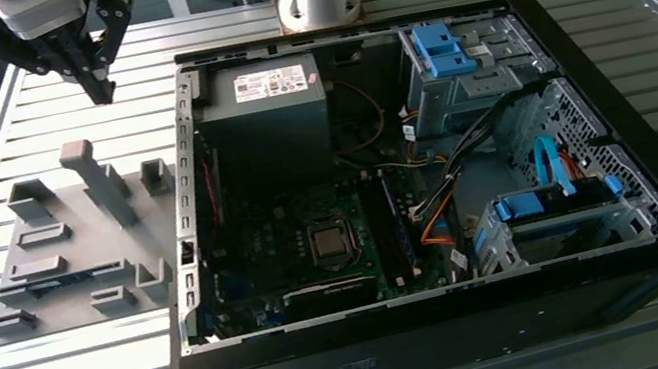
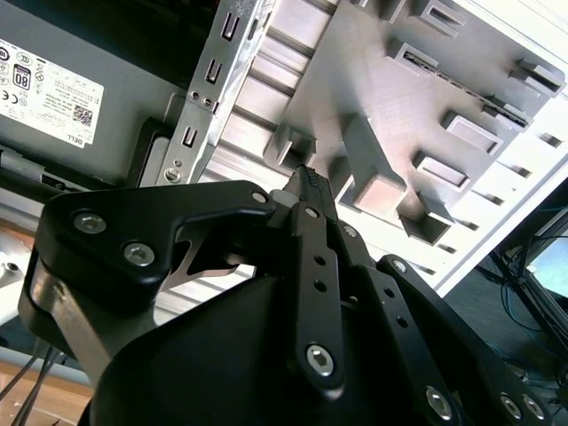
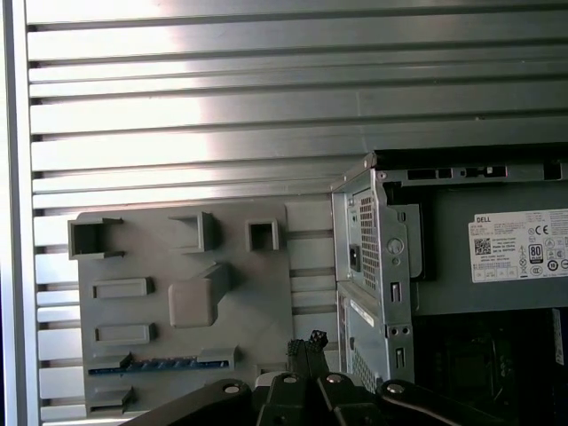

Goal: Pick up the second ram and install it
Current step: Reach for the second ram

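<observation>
My gripper (image 1: 100, 91) hangs shut and empty above the slatted table, behind the grey fixture tray (image 1: 88, 273) and to the exterior view's left of the open computer case (image 1: 462, 323). In both wrist views its fingertips (image 2: 306, 177) (image 3: 308, 342) press together with nothing between them. The second ram (image 3: 164, 364) is a thin dark strip standing on edge in a long slot of the tray (image 3: 257, 302). It also shows as a dotted dark line (image 2: 444, 75) in the second wrist view and as a dark line (image 1: 55, 282) in the exterior view. Gripper and ram are well apart.
The tray carries several upright blocks, the tallest a post (image 1: 98, 180). The case's metal side wall (image 1: 186, 200) rises right beside the tray. Inside lie the power supply (image 1: 265, 89), the motherboard (image 1: 332, 242), loose cables (image 1: 440, 195) and blue drive cages (image 1: 549, 201).
</observation>
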Controlling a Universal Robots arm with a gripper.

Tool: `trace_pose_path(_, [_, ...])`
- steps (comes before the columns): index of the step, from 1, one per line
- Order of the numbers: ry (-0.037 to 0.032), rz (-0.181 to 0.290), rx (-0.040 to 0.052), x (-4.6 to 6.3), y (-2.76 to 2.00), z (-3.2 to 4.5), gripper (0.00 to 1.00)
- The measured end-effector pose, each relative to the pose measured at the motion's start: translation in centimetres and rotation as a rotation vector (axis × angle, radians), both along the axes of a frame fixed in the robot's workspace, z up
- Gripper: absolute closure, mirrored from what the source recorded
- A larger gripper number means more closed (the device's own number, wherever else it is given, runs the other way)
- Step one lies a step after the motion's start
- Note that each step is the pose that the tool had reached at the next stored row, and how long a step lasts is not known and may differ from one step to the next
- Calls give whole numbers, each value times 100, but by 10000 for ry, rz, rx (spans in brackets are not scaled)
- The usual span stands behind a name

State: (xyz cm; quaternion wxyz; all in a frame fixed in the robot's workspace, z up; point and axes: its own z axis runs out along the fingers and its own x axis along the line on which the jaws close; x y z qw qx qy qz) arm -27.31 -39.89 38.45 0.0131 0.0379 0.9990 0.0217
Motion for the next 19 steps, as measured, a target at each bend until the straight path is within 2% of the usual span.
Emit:
trace_pose_path(10, [0, -1, 0, -24, 0, 0, 89])
trace_pose_path(15, [0, 0, 0, -143, -8, 0, 89])
trace_pose_path(19, [0, -1, 0, -198, -15, 0, 89])
